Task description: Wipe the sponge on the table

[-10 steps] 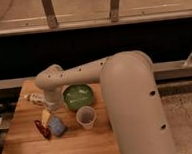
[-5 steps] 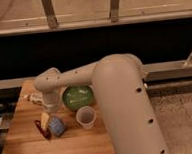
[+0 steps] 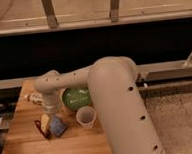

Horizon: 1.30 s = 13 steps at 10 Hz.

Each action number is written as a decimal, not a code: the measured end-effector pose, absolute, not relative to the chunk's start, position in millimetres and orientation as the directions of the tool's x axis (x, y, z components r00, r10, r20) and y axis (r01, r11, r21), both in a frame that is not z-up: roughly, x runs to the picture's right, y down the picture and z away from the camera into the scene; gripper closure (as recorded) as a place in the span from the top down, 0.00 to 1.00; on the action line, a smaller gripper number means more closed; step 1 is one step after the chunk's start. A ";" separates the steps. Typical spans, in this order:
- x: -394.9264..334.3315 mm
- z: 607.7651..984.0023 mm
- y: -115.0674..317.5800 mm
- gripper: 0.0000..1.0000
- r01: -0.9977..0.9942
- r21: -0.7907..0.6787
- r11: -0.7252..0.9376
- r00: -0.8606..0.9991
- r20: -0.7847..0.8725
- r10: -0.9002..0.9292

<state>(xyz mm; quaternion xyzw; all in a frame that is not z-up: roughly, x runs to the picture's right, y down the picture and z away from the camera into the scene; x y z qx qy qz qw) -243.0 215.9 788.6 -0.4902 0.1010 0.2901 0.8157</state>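
Poised near left edge of the table [image 3: 26, 149], gripper [image 3: 50, 116] directly over sponge [image 3: 58, 126].
Lying just below, slightly toward front edge; cannot tell whether clenched or released.

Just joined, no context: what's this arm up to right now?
The robot's arm reaches over the wooden table, its gripper down at the light-blue sponge near the table's left side. Whether it holds the sponge can't be told. A green bowl and a pale cup sit just right of the sponge; a dark red object lies on its left.
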 end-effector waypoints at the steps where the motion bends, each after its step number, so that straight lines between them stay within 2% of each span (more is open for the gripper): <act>1: -243.2 792.6 219.8 0.80 -0.573 -0.744 0.343 0.811 -0.454 0.369; 11: -237.0 805.9 231.9 0.80 -0.589 -0.749 0.304 0.799 -0.482 0.360; 12: -236.9 805.8 232.0 0.77 -0.589 -0.749 0.304 0.799 -0.482 0.360; 13: -236.6 805.9 231.9 0.70 -0.589 -0.749 0.304 0.799 -0.482 0.359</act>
